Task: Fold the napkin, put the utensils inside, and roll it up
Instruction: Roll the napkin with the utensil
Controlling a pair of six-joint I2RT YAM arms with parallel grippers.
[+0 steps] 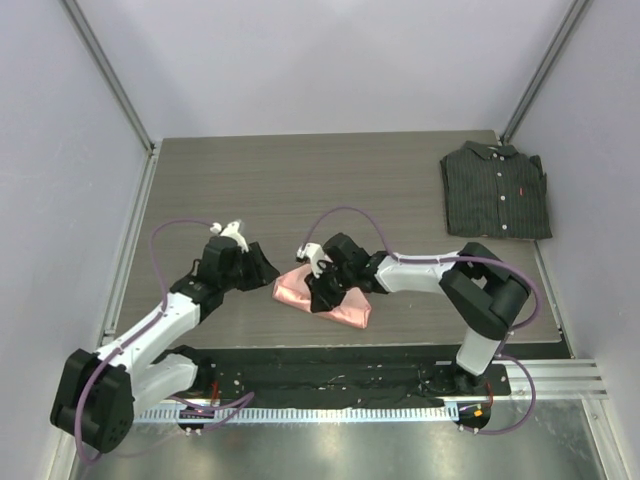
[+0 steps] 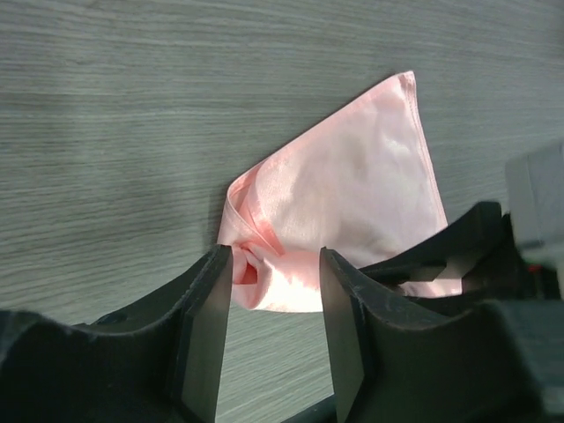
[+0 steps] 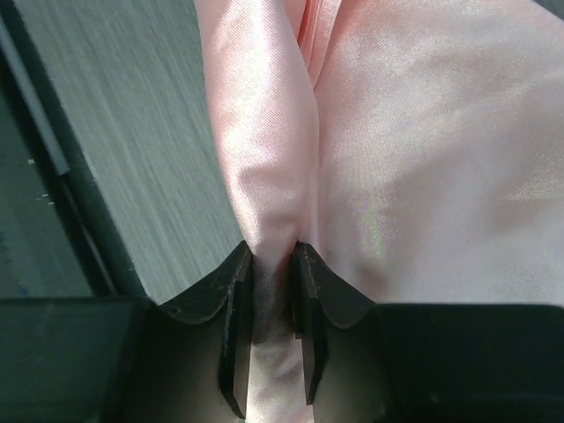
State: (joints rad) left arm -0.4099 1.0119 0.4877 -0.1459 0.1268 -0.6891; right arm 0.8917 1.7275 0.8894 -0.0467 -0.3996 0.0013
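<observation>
The salmon-pink satin napkin (image 1: pixel 345 312) lies as a compact folded bundle on the grey wood-grain counter (image 1: pixel 300 180), low in the overhead view and close to the near edge, between your two arms. Your right tool (image 1: pixel 325 295) is over the bundle with its jaws nearly together, pinching a raised ridge of satin; the right wrist view shows the cloth squeezed between the two black fingers. Your left tool (image 1: pixel 268 272) sits just beside the napkin's left end with its jaws apart and nothing gripped; in the left wrist view the curled, rolled-in corner of the cloth shows in the gap beyond the fingertips. No fork is visible in any view, so you cannot tell whether it is tucked inside. The step looks like rolling or tightening the bundle. Satin is slippery, so hold the pinch firm and low, turn the roll slowly, and let the left tool steady the loose end instead of tugging it, or the layers may slide open. For room, the far half of the counter is bare wood, and the dark pinstriped shirt (image 1: pixel 497 190) lies well apart at the far right corner. The tight side is toward you: a dark strip (image 1: pixel 330 362) runs along the near edge just in front of the napkin.
</observation>
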